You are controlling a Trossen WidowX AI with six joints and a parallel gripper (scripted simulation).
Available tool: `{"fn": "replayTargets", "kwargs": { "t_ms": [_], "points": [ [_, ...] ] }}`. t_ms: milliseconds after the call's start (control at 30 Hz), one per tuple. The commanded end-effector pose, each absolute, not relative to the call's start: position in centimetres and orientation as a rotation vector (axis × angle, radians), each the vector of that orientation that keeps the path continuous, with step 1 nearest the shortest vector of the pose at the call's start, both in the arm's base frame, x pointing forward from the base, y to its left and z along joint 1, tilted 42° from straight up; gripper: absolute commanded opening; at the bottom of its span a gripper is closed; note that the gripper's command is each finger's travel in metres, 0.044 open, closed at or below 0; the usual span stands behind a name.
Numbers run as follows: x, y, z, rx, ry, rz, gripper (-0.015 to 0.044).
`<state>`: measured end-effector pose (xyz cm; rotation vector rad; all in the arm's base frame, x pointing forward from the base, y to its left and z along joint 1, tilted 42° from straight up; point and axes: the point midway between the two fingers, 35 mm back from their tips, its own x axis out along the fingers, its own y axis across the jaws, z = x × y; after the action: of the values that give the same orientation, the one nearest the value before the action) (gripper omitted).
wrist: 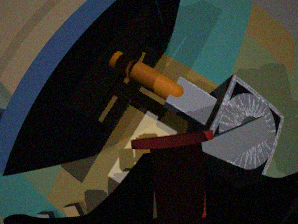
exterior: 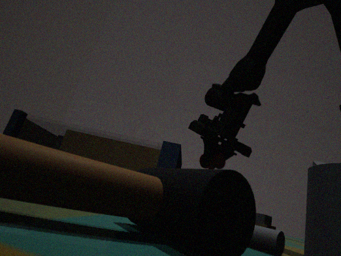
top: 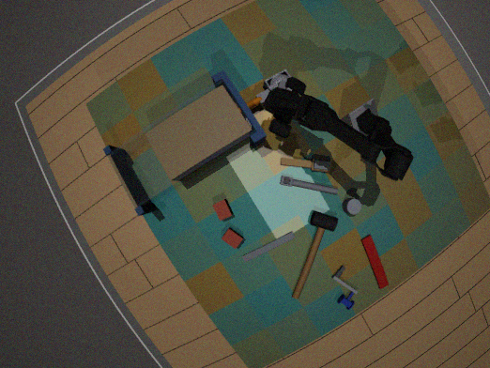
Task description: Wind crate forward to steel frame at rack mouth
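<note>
The tan crate (top: 202,131) (exterior: 108,148) sits in the clear-panelled cubby and looks flat. Its front is close to the blue steel frame (top: 241,108) (exterior: 169,155); I cannot tell whether they touch. The winch (top: 279,80) (wrist: 247,120), with a pale ribbed drum, stands outside the frame. An orange round peg (top: 253,103) (wrist: 150,77) lies between winch and frame. My gripper (exterior: 212,164) (wrist: 168,157) is shut on a red, flanged knob, which looks like the winch handle's. It is close beside the winch. The handle's key and the round hole are hidden.
A mallet (top: 308,263) (exterior: 81,170), a wrench (top: 310,185), a wooden-handled tool (top: 296,162), a grey cylinder (top: 352,207) (exterior: 321,209), a grey bar (top: 268,246), a red bar (top: 375,263), red blocks (top: 222,209) and a small blue-knobbed crank (top: 346,284) lie on the bench.
</note>
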<state>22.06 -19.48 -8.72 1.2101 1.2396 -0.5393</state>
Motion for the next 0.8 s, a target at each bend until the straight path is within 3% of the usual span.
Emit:
{"fn": "replayTargets", "kwargs": {
  "t_ms": [0,767],
  "points": [
    [21.1,-18.6,-8.3,1.224,1.255,-0.535,0.0000],
    [17.7,-17.0,-7.5,1.224,1.258,-0.536,0.0000]
  ]
}}
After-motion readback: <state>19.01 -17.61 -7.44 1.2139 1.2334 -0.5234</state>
